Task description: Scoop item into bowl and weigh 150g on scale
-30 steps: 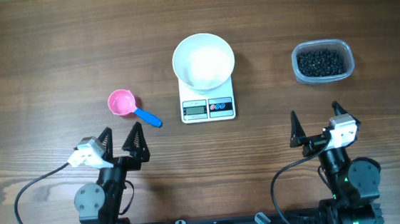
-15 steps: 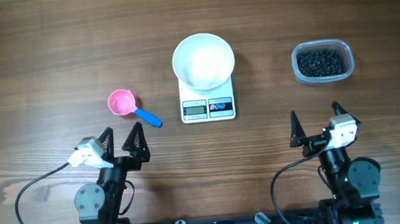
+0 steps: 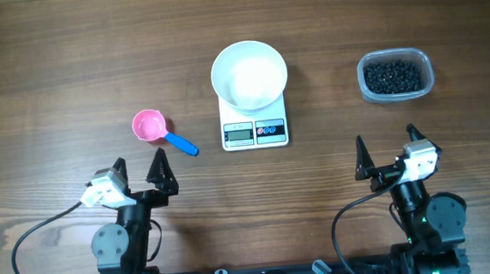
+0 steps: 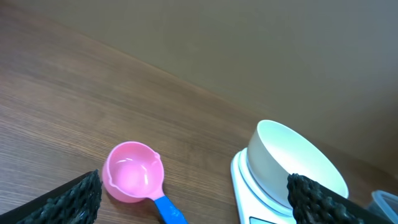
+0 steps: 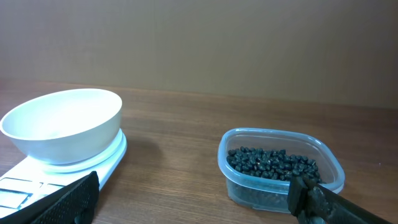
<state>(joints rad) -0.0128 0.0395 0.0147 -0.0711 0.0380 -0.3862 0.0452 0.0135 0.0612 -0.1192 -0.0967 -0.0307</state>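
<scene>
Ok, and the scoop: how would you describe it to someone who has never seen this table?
Find the white scale in the middle of the wooden table, with the white bowl on it. On its left-arm side, ahead of the left gripper, lies the scoop. Its round pink cup and blue handle set it apart from the white things beside it.

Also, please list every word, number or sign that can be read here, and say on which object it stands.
No text can be read.
Scale: its display and button panel are too small and blurred to read.
Bowl, pink scoop, clear tub: no marking visible.
</scene>
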